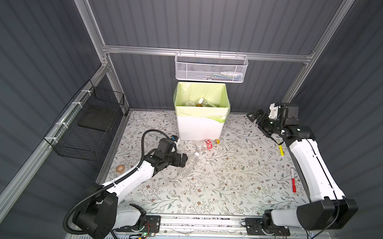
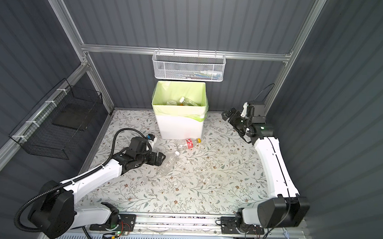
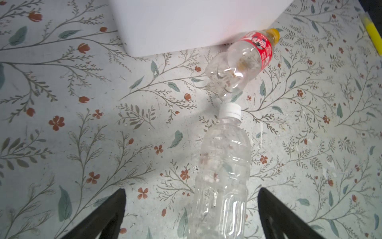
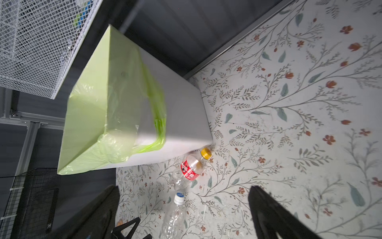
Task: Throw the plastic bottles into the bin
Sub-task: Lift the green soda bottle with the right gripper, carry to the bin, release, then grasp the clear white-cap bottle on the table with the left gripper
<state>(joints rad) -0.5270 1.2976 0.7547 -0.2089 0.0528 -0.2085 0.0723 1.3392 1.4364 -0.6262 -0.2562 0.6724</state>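
Note:
A clear plastic bottle (image 1: 187, 166) with a white cap lies on the flowered table. My left gripper (image 1: 184, 161) is down at its side, open. In the left wrist view this bottle (image 3: 223, 182) lies between the open jaws of the left gripper (image 3: 191, 190), with a gap on each side. A second plastic bottle (image 1: 207, 144), red label and orange cap, lies against the foot of the bin (image 1: 200, 122). More bottles (image 1: 206, 102) lie inside the bin. My right gripper (image 1: 257, 119) hangs raised to the right of the bin, open and empty.
A yellow marker (image 1: 281, 150) and a red marker (image 1: 293, 179) lie along the table's right edge. A tape roll (image 1: 120, 168) sits at the left edge. A white mesh basket (image 1: 211, 67) hangs above the bin, and a black wire basket (image 1: 89, 123) is on the left wall.

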